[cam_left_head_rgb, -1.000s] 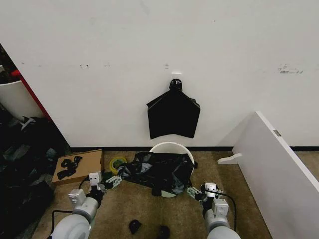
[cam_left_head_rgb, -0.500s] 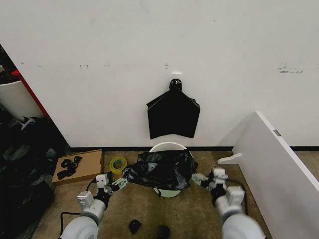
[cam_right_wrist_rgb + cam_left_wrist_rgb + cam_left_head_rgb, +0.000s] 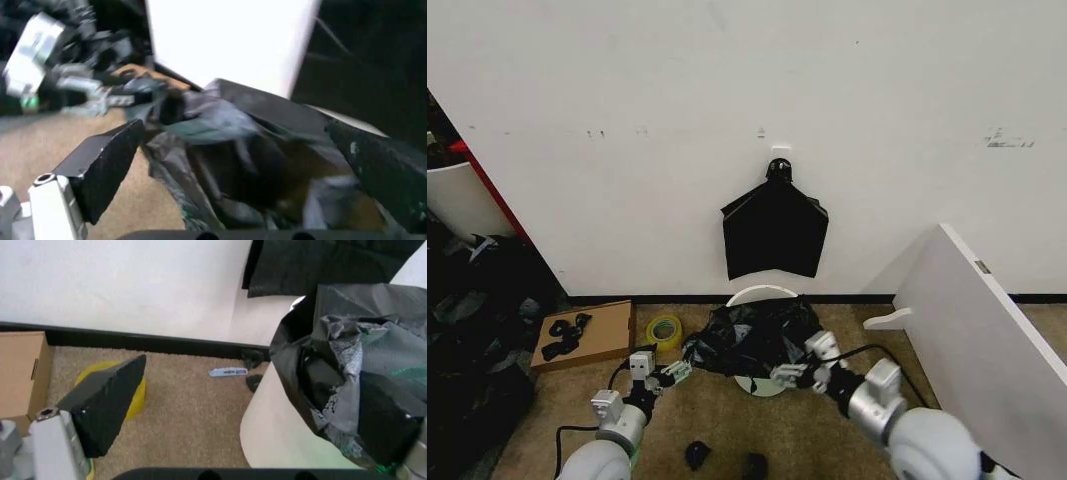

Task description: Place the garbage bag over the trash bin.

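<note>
At the far left of my head view one cardboard box [image 3: 587, 333] lies on the carpet with a black tangle on top, and just right of it sits one roll of yellow tape [image 3: 664, 329]. My left end effector [image 3: 675, 373] hovers low in front of that roll, at the left edge of the garbage bag [image 3: 752, 338]; in its wrist view one black pad stands well clear of the plastic, so the fingers are spread, and I cannot tell whether the other side touches the bag. There is one garbage bag, black, glossy and crumpled, heaped over the top of the one trash bin [image 3: 761, 294], which stands on the carpet against the wall; the bin's white rim shows behind the bag and a strip of its wall [image 3: 762, 384] shows below it. From my left wrist camera the bag [image 3: 347, 365] hangs over the bin's white side [image 3: 280, 435], and a small blue object [image 3: 227, 372] lies by the baseboard. On the wall above hangs one flat black bundle [image 3: 774, 232] with a pointed top. My right end effector [image 3: 791, 374] is at the bag's front right edge, fingers parted, with the crinkled plastic [image 3: 233, 150] between the two black pads. Farthest right leans one slanted white board [image 3: 982, 330].
</note>
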You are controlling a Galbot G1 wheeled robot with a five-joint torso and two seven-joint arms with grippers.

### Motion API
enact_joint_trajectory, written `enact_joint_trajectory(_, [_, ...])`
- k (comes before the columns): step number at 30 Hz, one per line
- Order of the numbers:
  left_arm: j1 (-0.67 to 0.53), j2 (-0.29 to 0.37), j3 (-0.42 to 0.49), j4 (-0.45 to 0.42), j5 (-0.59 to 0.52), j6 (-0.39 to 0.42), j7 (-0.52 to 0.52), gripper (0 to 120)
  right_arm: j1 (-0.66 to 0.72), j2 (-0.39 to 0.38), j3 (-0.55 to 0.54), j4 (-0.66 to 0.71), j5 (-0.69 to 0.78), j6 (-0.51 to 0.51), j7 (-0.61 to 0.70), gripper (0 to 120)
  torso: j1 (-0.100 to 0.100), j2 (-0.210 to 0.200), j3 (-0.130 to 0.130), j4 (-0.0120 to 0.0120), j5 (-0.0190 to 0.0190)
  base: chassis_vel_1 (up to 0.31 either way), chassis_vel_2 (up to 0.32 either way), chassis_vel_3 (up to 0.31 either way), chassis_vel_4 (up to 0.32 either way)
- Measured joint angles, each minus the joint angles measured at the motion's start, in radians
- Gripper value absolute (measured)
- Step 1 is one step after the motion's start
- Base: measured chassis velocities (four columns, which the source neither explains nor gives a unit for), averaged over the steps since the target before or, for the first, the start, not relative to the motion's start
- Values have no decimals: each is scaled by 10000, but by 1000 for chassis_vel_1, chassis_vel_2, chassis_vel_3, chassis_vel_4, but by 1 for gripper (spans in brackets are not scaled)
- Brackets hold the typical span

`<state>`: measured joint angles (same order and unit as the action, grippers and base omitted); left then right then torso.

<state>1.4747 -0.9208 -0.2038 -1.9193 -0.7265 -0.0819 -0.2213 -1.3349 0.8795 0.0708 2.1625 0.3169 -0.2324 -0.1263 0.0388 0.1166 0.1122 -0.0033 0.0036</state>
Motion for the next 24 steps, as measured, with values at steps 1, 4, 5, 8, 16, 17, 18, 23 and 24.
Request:
enact_joint_trajectory(1, [14,20,2,-13,20,3,8,100,223,-4,-234,-182,-196,150,-121,100,0,0,0,2,0,0,0,0,0])
enact_joint_trajectory(4, [63,65,2,-66,131,8,36,100,1231,95,-1287,-858,-649,486,-457,95,0,0,1,8,-1,0,0,0,0])
enact_joint_trajectory(5, [67,69,2,-67,148,8,38,100,1412,148,-1473,-966,-682,519,-498,93,0,-1,1,9,-1,0,0,0,0])
enact_joint_trajectory(8, [79,79,-5,-75,175,11,40,100,1785,295,-1851,-1198,-736,581,-545,84,0,0,1,7,-2,0,0,0,0])
enact_joint_trajectory(16, [155,125,-28,-110,209,17,48,100,3087,1130,-3216,-2215,-1104,700,-531,61,0,-1,1,6,-2,0,0,0,0])
enact_joint_trajectory(17, [152,125,-27,-110,209,18,48,100,3135,1148,-3294,-2288,-1147,703,-535,55,1,0,1,5,-2,0,0,0,0])
enact_joint_trajectory(18, [145,126,-27,-110,209,20,48,100,3180,1157,-3363,-2363,-1211,703,-550,52,1,-1,1,5,-2,0,0,0,0])
enact_joint_trajectory(23, [145,148,-27,-124,204,29,60,100,3350,1265,-3580,-2730,-1306,564,-405,34,1,-1,1,5,-2,0,0,0,0])
enact_joint_trajectory(24, [153,155,-25,-130,203,29,62,100,3374,1290,-3595,-2763,-1276,510,-334,30,1,-1,1,6,-2,0,0,0,0])
